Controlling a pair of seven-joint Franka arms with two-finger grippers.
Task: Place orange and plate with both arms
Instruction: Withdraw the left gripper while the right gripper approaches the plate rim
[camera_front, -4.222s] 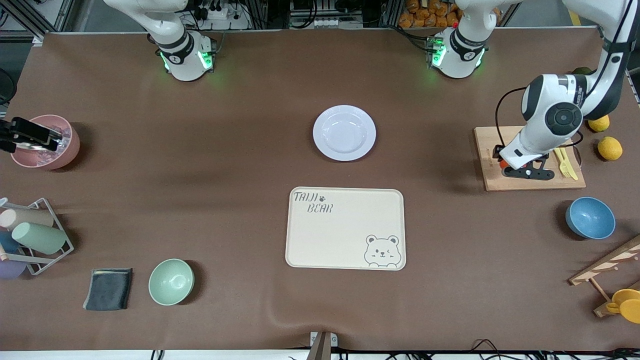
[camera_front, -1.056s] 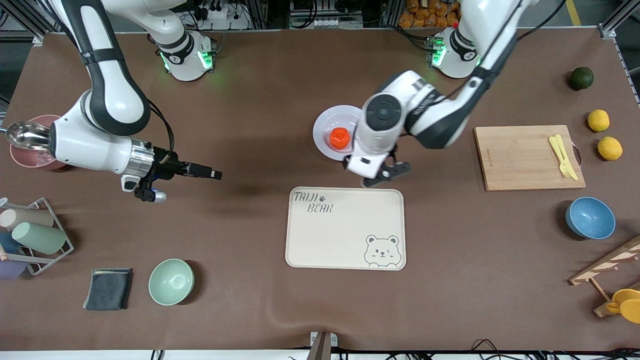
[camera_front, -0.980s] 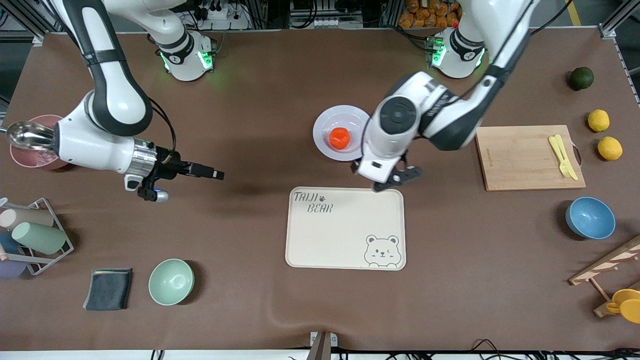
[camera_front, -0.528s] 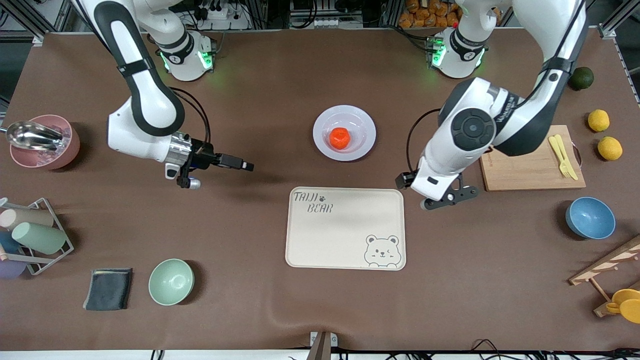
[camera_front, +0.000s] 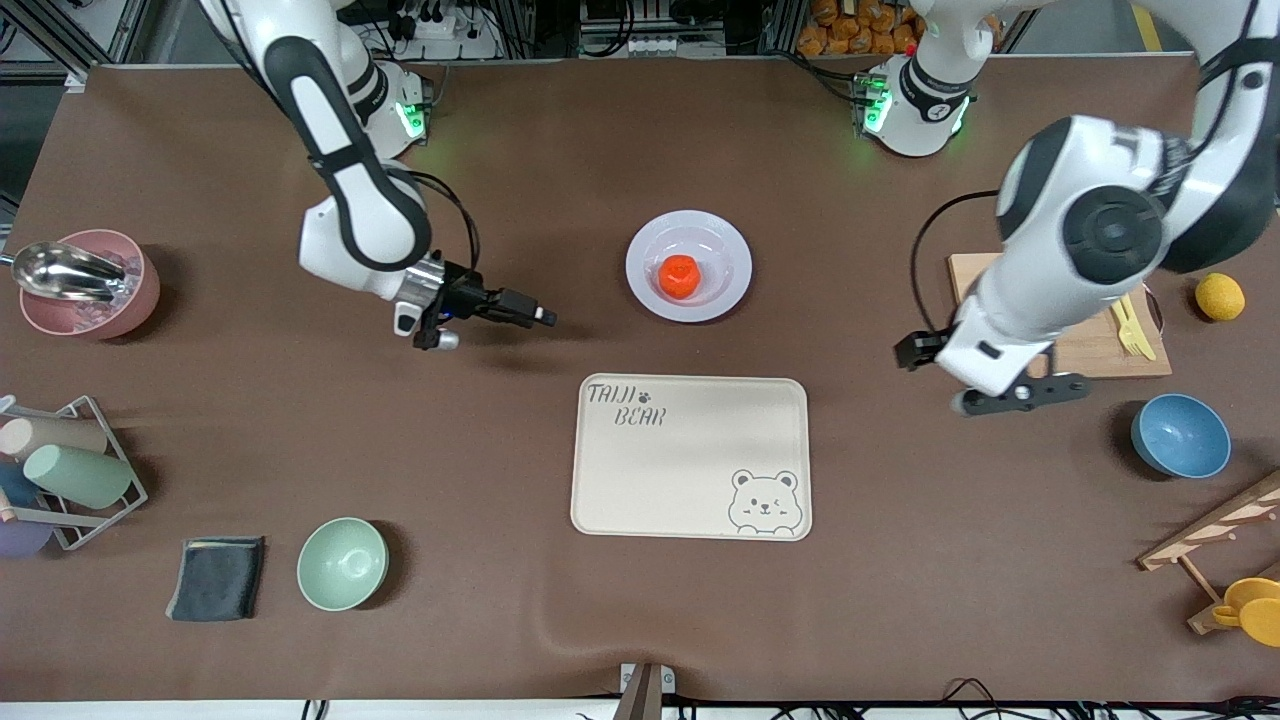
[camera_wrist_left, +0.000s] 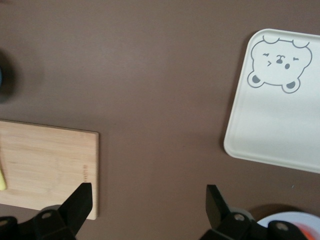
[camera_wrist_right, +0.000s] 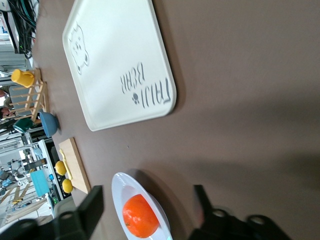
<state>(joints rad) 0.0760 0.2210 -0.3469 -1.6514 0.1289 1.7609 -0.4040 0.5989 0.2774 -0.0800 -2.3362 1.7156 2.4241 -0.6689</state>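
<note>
The orange (camera_front: 680, 276) lies in the sunken centre of the white plate (camera_front: 640, 262), mid-table, farther from the camera than the tray. My right gripper (camera_front: 532, 314) is open and empty, low over the table beside the plate on the right arm's side, fingers pointing at it. The right wrist view shows the orange (camera_wrist_right: 140, 215) on the plate (camera_wrist_right: 119, 187) past my open right gripper (camera_wrist_right: 147, 197). My left gripper (camera_front: 1022, 394) is open and empty over bare table between the tray and the cutting board. In its wrist view the left gripper (camera_wrist_left: 148, 189) is over tablecloth, with the tray, the cutting board and the plate's edge in sight.
A cream bear-printed tray (camera_front: 690, 460) lies nearer the camera than the plate. A wooden cutting board (camera_front: 1105, 352) and a blue bowl (camera_front: 1180, 435) sit at the left arm's end. A green bowl (camera_front: 342, 563), a pink bowl (camera_front: 85, 285) and a cup rack (camera_front: 60, 480) sit at the right arm's end.
The left gripper carried the orange from the cutting board to the plate, let it go, and drew back toward its end. The right gripper has moved across the table toward the plate.
</note>
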